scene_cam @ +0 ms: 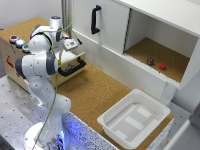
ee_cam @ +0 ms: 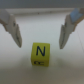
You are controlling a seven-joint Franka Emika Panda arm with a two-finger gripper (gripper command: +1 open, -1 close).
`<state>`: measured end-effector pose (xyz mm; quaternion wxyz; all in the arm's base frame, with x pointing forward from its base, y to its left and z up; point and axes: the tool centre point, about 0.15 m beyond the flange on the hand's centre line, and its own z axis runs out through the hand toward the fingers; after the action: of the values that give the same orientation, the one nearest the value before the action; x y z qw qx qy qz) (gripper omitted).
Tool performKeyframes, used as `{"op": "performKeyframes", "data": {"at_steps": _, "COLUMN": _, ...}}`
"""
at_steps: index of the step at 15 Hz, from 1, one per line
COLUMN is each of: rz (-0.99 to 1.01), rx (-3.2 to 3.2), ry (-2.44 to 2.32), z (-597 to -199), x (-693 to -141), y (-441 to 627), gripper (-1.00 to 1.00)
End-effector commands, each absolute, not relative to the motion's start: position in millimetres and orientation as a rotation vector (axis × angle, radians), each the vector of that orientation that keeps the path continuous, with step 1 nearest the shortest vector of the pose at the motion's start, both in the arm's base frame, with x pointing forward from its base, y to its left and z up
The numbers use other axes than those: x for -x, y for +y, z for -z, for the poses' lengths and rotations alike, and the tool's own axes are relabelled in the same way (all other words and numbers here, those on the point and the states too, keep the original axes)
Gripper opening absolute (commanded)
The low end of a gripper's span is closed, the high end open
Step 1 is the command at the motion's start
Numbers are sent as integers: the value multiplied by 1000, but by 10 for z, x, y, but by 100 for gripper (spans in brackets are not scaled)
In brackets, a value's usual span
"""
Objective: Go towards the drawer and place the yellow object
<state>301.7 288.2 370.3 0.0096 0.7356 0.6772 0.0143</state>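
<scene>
Cork-topped bench, white cabinet behind. In the wrist view I see the yellow object point(ee_cam: 40, 54), a cube marked "N", lying free on a pale surface, probably the drawer point(scene_cam: 70, 64) floor. The gripper point(ee_cam: 40, 31) hangs above it, fingers point(ee_cam: 13, 30) spread wide and holding nothing. I judge placement done; only withdrawal is left.

Even bright light; both views soft (wrist blurrier).
</scene>
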Motion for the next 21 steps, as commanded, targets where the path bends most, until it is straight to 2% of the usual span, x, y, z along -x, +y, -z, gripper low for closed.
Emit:
{"op": "performKeyframes", "data": {"at_steps": 1, "rz": -135, "rx": -2260, "ry": 2156, "z": -4122, "x": -2831, "y": 2839, "gripper": 100}}
{"op": "performKeyframes", "data": {"at_steps": 12, "rz": -223, "rx": -2651, "ry": 1766, "z": -4831, "x": -2807, "y": 1689, "gripper": 100}}
{"op": "performKeyframes", "data": {"at_steps": 15, "rz": -217, "rx": -2706, "ry": 1679, "z": -4835, "x": -2732, "y": 1350, "gripper": 100}}
{"op": "performKeyframes", "data": {"at_steps": 21, "rz": -97, "rx": -2731, "ry": 1654, "z": -4540, "x": -2517, "y": 960, "gripper": 100}}
